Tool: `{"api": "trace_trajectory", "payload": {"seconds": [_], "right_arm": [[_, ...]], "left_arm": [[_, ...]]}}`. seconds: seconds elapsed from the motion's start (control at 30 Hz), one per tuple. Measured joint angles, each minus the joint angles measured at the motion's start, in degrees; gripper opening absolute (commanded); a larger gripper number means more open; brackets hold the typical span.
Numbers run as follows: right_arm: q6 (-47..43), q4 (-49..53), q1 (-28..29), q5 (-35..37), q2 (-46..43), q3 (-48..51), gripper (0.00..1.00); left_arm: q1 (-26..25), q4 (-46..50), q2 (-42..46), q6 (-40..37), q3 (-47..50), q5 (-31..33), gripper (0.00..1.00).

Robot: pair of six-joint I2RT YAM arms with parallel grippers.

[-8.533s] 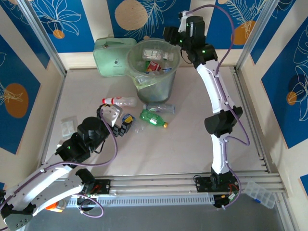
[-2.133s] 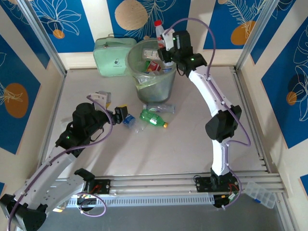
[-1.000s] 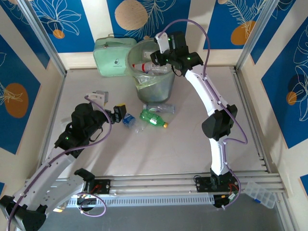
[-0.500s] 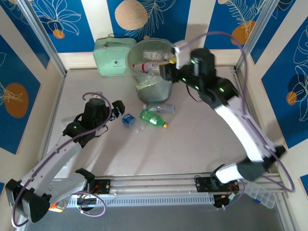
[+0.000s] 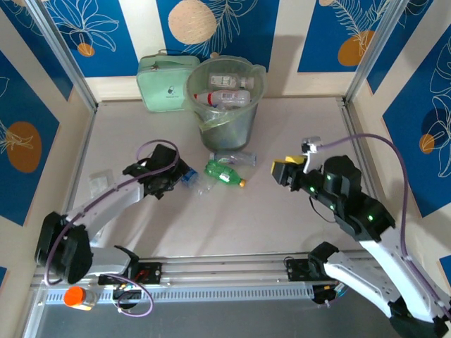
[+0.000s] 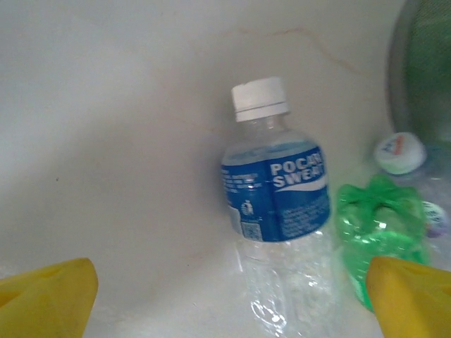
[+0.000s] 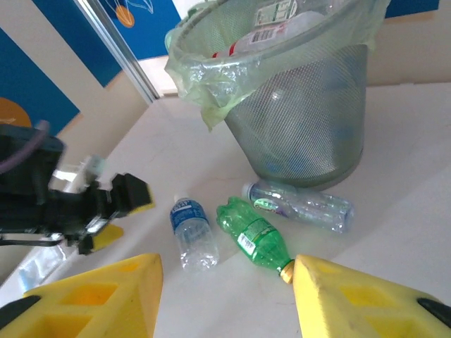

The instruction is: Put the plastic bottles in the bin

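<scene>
I've emptied the right gripper [image 7: 225, 282] into the bin [image 5: 239, 127] at the far edge of the desk [image 5: 246, 225] and pulled it back open; my open left gripper [image 6: 232, 296] is now above the blue-label bottle [image 6: 278, 204] mid-desk.

Place: robot lab cell
Walls: blue leaf-print panels [image 5: 246, 35] in aluminium frame posts [image 5: 377, 48]
Mounting: arms [image 5: 366, 218] bolted to rail [image 5: 225, 271] at worktop [image 5: 232, 218] edge

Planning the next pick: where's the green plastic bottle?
Top view: green plastic bottle lies centrally, just before the round grey bin, right of the blue-labelled clear bottle.
</scene>
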State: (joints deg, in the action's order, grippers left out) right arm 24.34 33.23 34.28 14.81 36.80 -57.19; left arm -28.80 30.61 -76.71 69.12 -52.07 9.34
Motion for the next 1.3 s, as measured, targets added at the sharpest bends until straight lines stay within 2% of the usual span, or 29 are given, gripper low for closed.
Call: {"api": "trace_trajectory", "payload": {"seconds": [0.17, 0.43, 0.73, 0.97, 1.13, 1.3], "right_arm": [[0.61, 2.1, -0.94, -0.24, -4.52, 0.0, 0.52], [0.55, 3.74, -2.01, -1.14, -4.79, 0.76, 0.52], [1.07, 3.72, -3.37, -3.5, -4.87, 4.48, 0.53], [2.01, 3.72, -3.93, -4.79, -4.87, 5.42, 0.52], [2.54, 3.72, -4.11, -5.01, -4.87, 5.44, 0.52], [3.15, 3.85, -4.11, -5.29, -4.9, 5.44, 0.52]], "left_arm": [[0.0, -1.7, -7.21, 2.36, -3.34, -0.85, 0.98], [0.0, -5.11, -15.98, 5.7, -5.77, -2.51, 0.96], [0.0, -8.96, -21.53, 7.19, -6.62, -3.85, 0.85], [0.0, -9.31, -23.19, 7.54, -6.71, -4.37, 0.69], [0.0, -10.36, -23.23, 7.5, -6.69, -4.66, 0.62], [0.0, -11.72, -22.99, 7.08, -6.62, -4.81, 0.6]]}}
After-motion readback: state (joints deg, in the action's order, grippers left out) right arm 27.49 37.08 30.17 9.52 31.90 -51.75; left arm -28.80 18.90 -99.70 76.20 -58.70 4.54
